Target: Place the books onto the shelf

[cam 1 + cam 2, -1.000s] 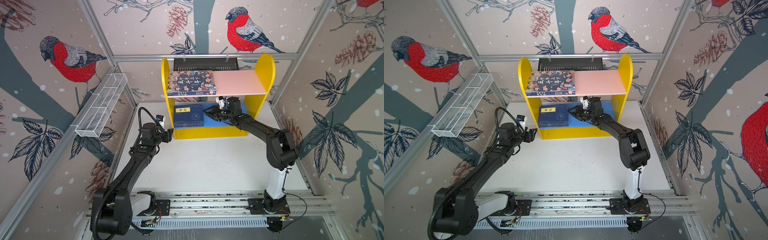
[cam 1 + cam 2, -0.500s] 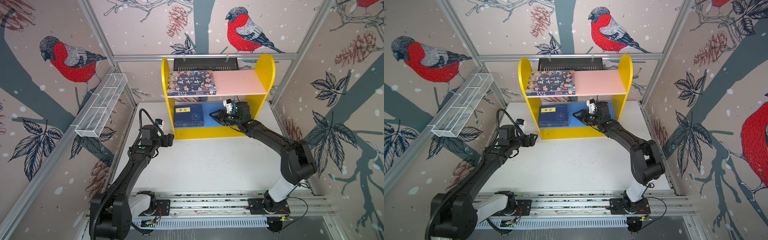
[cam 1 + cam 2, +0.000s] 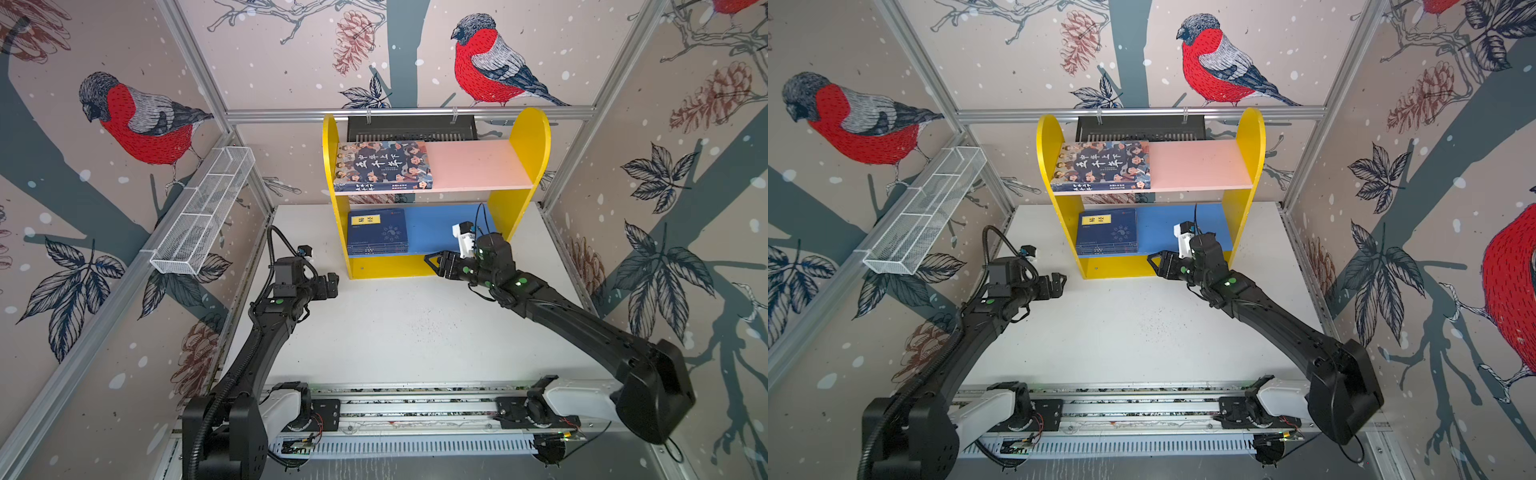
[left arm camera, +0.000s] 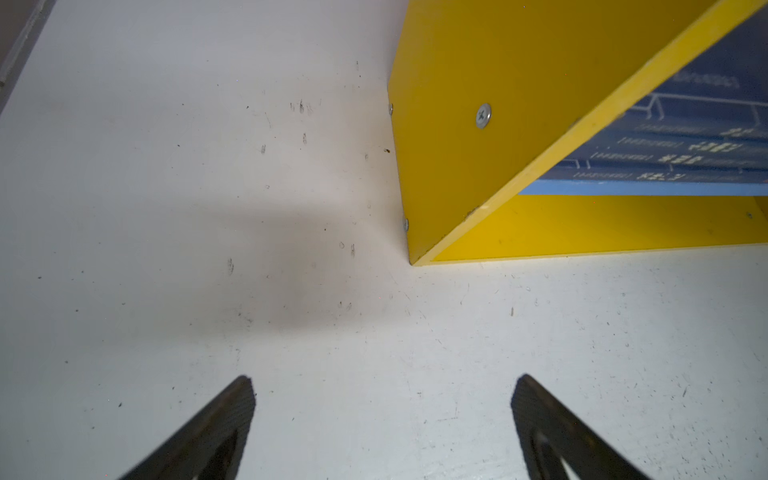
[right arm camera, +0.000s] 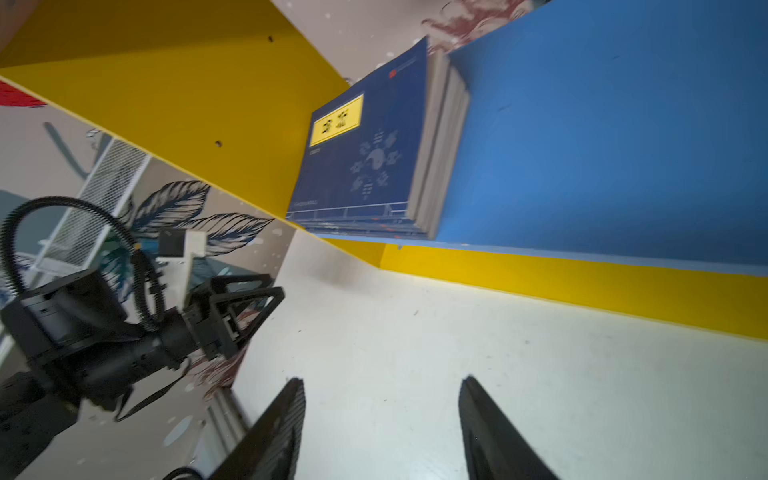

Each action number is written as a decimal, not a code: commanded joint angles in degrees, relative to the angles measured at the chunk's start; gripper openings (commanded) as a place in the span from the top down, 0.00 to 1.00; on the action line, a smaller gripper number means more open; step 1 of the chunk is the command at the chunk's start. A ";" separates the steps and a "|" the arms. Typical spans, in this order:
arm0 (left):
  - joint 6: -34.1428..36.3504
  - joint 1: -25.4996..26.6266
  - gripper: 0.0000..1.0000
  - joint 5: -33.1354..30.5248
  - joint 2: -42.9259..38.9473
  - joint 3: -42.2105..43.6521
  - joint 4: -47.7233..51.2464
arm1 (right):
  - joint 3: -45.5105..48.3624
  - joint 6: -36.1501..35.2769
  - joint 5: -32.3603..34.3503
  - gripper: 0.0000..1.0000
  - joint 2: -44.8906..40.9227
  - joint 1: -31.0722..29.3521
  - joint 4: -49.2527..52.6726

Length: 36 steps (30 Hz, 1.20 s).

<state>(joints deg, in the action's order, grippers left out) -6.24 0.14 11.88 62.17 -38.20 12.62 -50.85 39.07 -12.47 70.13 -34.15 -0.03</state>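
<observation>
The yellow shelf (image 3: 529,137) stands at the back of the white table in both top views. A large cartoon-cover book (image 3: 382,166) lies flat on the left of its pink upper board (image 3: 478,166). A stack of navy books (image 3: 377,232) with a yellow label lies on the left of the blue lower board (image 3: 432,226). My right gripper (image 3: 432,261) hovers open and empty just in front of the shelf's lower front edge. The stack (image 5: 365,158) shows in its wrist view. My left gripper (image 3: 332,284) is open and empty beside the shelf's front left corner (image 4: 478,166).
A white wire-mesh basket (image 3: 199,212) hangs on the left wall rail. A black slotted tray (image 3: 411,129) hangs on the back rail behind the shelf. The arms' base rail (image 3: 415,407) runs along the table's front edge. Printed walls close in left, right and back.
My right gripper has drawn back out of the lower shelf toward the front and opened wider. My left gripper has opened wide and drifted slightly toward the front.
</observation>
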 commanded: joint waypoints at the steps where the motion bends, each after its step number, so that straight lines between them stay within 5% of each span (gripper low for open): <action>1: -1.56 -0.58 0.03 -0.46 -0.12 0.73 -1.63 | 4.00 -3.96 11.94 0.16 -4.77 -0.76 -1.87; 2: -1.74 -0.73 0.03 -0.60 -0.35 1.29 -2.36 | 5.84 -4.48 13.50 0.00 -6.40 -0.93 -3.55; 12: 0.00 -2.05 0.03 -6.81 -2.07 13.20 -21.95 | 15.47 -16.27 33.51 0.00 -11.44 3.02 -9.93; 16: 1.44 -2.33 0.03 -8.38 -1.03 19.20 -37.79 | 18.35 -18.85 30.57 0.00 -11.10 13.73 -10.34; 20: -2.09 -4.16 0.03 -8.82 3.63 18.97 -43.57 | 25.71 -20.92 23.90 0.00 -15.70 22.77 -18.74; 24: -2.55 -5.56 0.03 -10.75 7.51 21.36 -54.15 | 34.38 -19.99 30.38 0.00 -19.44 28.82 -29.06; 36: 0.89 -6.48 0.02 -6.38 12.39 29.64 -80.21 | 46.64 -24.10 32.95 0.00 -11.81 34.66 -51.92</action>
<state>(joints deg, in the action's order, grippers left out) -7.88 -6.20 3.03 75.40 -10.13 -56.77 -5.04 16.93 18.90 57.04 0.12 -42.68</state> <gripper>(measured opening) 0.981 0.996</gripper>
